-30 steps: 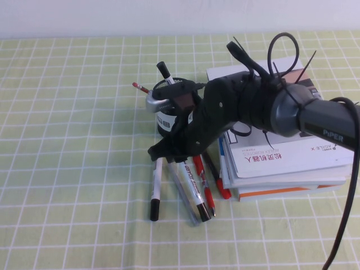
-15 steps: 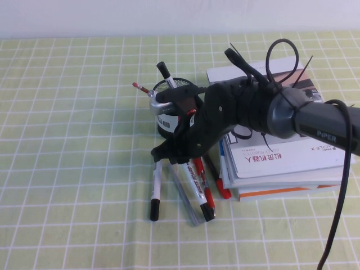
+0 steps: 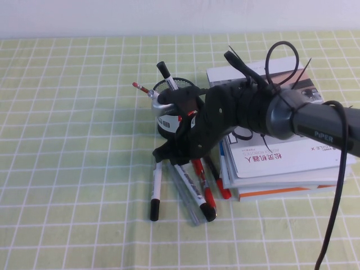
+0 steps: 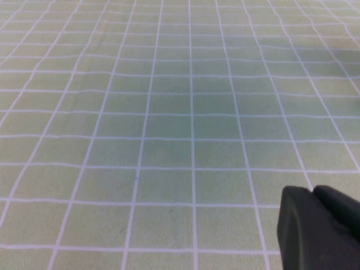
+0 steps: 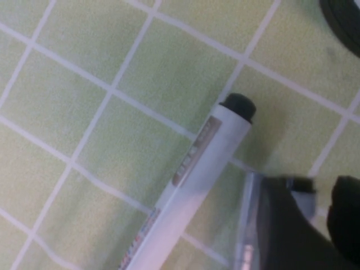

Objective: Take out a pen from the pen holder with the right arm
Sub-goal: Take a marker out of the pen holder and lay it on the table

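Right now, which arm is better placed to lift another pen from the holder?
Right: the right gripper sits low beside the pen holder, over the loose pens; the left gripper faces only checked cloth.

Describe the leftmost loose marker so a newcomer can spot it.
Start at the mesh pen holder left of the book stack; the right gripper hangs over pens fanned before it, the left gripper over cloth elsewhere. The white marker is the fan's leftmost, lying apart, black cap toward the robot.
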`<state>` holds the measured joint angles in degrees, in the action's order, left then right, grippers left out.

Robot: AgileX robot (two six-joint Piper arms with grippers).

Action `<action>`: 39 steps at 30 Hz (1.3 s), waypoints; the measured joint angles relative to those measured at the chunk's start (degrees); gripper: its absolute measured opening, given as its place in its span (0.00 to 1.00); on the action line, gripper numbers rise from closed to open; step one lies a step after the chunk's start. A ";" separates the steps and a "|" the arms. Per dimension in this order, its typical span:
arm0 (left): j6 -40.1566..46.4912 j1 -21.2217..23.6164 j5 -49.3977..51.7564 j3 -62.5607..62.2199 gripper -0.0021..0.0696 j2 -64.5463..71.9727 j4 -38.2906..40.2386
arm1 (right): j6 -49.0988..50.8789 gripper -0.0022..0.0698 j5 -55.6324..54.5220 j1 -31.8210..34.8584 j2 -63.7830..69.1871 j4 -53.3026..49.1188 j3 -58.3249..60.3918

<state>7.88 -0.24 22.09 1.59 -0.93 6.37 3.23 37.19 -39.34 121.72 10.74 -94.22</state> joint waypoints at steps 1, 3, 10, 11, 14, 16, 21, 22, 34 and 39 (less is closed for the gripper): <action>0.00 0.00 0.00 0.00 0.02 0.00 0.00 | 0.00 0.26 0.04 0.00 0.08 0.00 0.00; 0.00 0.00 0.00 0.00 0.02 0.00 0.00 | 0.00 0.28 -0.04 0.00 0.34 0.00 0.00; 0.00 0.00 0.00 0.00 0.02 0.00 0.00 | 0.05 0.36 -0.04 0.00 0.68 -0.04 0.00; 0.00 0.00 0.00 0.00 0.02 0.00 0.00 | 0.05 0.37 -0.04 0.00 0.58 -0.13 0.00; 0.00 0.00 0.00 0.00 0.02 0.00 0.00 | 0.05 0.38 0.26 0.00 -0.87 -0.38 0.00; 0.00 0.00 0.00 0.00 0.02 0.00 0.00 | 0.05 0.38 1.32 -0.12 -3.24 -1.57 0.00; 0.00 0.00 0.00 0.00 0.02 0.00 0.00 | 0.05 0.25 2.55 -1.24 -13.23 -5.77 2.90; 0.00 0.00 0.00 0.00 0.02 0.00 0.00 | 0.05 0.20 2.79 -1.46 -15.89 -6.38 4.37; 0.00 0.00 0.00 0.00 0.02 0.00 0.00 | 0.05 0.01 9.03 -1.76 -42.61 -10.02 21.89; 0.00 0.00 0.00 0.00 0.02 0.00 0.00 | 0.05 0.01 17.26 -1.76 -47.76 -9.58 26.55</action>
<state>7.88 -0.24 22.09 1.59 -0.93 6.37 3.29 54.45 -41.09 73.96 1.16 -67.67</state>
